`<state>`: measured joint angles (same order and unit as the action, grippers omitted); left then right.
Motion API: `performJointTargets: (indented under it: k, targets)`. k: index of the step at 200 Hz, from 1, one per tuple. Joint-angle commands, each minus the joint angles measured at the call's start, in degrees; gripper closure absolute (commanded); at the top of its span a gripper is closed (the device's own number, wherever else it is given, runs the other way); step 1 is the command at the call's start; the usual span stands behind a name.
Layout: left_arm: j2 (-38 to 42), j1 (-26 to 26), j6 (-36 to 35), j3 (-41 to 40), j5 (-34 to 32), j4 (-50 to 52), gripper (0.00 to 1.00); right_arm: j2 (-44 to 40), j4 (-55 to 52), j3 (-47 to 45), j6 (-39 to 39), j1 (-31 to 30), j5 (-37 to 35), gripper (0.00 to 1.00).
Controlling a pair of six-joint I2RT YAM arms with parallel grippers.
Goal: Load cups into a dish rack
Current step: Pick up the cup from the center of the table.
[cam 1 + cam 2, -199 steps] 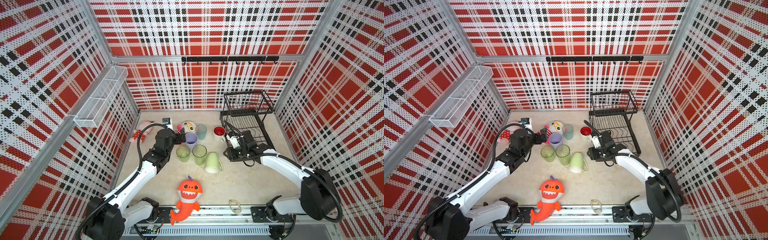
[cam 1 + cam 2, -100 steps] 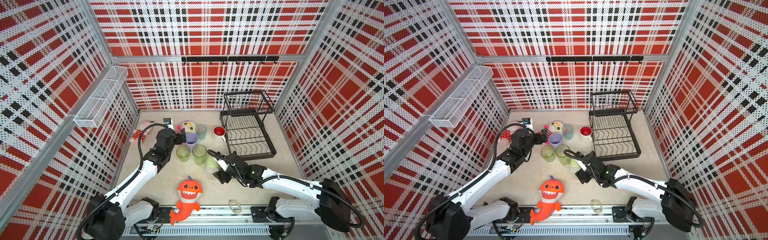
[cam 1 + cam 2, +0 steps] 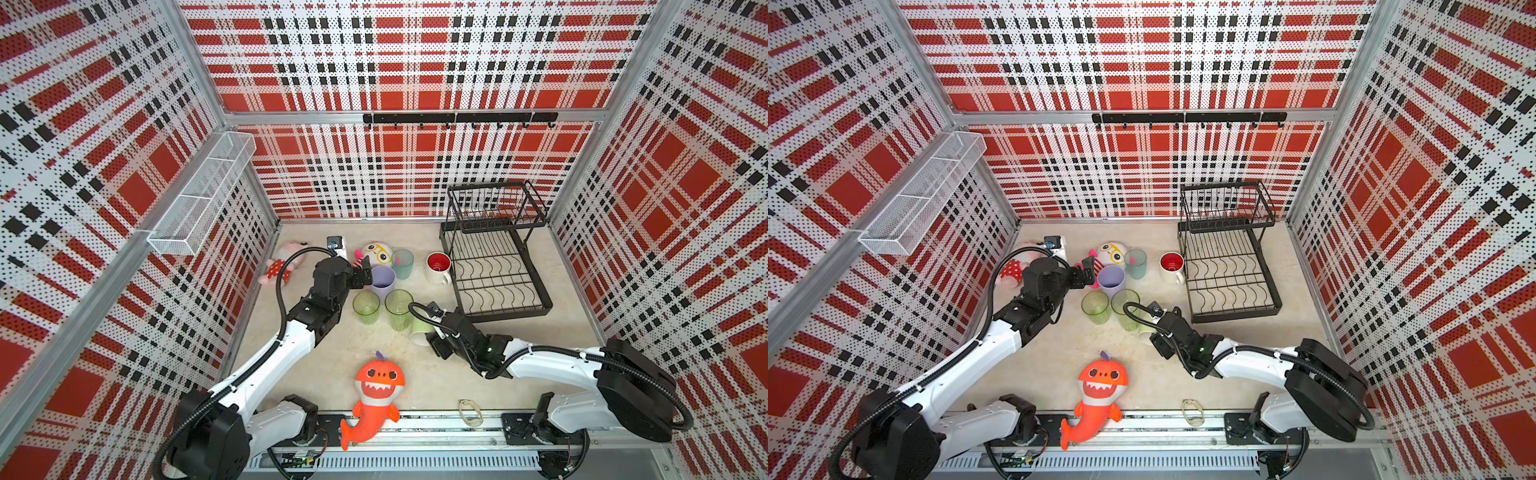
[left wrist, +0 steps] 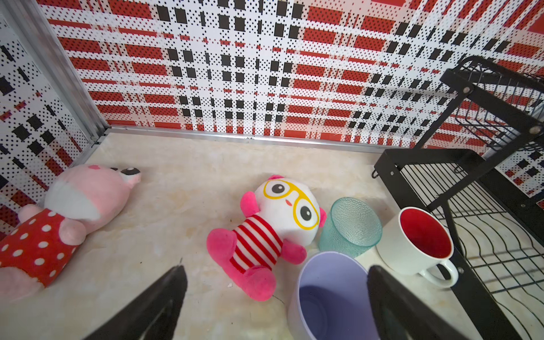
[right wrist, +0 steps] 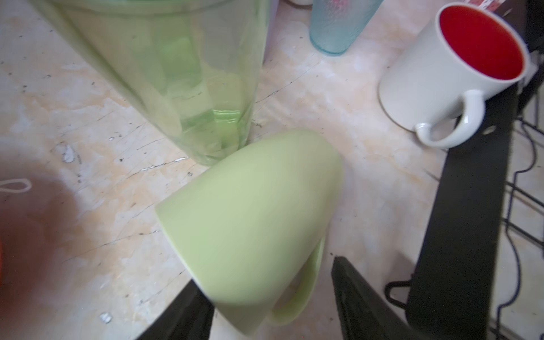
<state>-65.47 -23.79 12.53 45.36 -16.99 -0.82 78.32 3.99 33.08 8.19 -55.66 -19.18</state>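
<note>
swung right gripper (image 5: pixel 265 273) from dish rack (image 3: pixel 509 312) to tipped pale-green mug (image 5: pixel 250 212), jaws astride it, grip impossible to tell; left gripper (image 4: pixel 276 268) spread wide beside lavender cup (image 4: pixel 323 294).

pale-green mug (image 3: pixel 419 334): in a top view you see only a sliver; the right arm (image 3: pixel 540 365) covers the rest. Blurred in the right wrist view.
right gripper (image 5: pixel 265 273): fingers cut by the frame edge; you cannot tell whether they press the mug.
green tumbler (image 5: pixel 153 73): top cut off there.
lavender cup (image 4: pixel 326 294): base cut off in the left wrist view.
ring (image 3: pixel 468 412): too small for you to name.
</note>
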Motion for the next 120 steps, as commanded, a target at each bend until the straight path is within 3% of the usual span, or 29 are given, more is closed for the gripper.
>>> performJointTargets:
  k: [1,49,88,120]
  targets:
    - [1.07,-0.38,-1.19,0.95,-0.92,-0.67,0.02,-0.79,7.78,-2.71,-2.41,-0.33,-5.42,0.41]
    - [0.48,-0.38,-1.2,1.1,-0.69,-0.59,0.02,3.07,17.05,-6.04,-2.46,-0.24,-7.32,0.6]
    - [1.31,-0.47,-1.55,1.3,-0.85,-0.41,0.02,-0.92,17.0,-7.68,-1.56,-0.3,-7.41,0.81]
    - [1.58,-0.53,-1.72,1.57,-0.16,-0.5,0.02,-4.1,12.48,-6.85,-2.46,-0.31,-6.73,0.9]
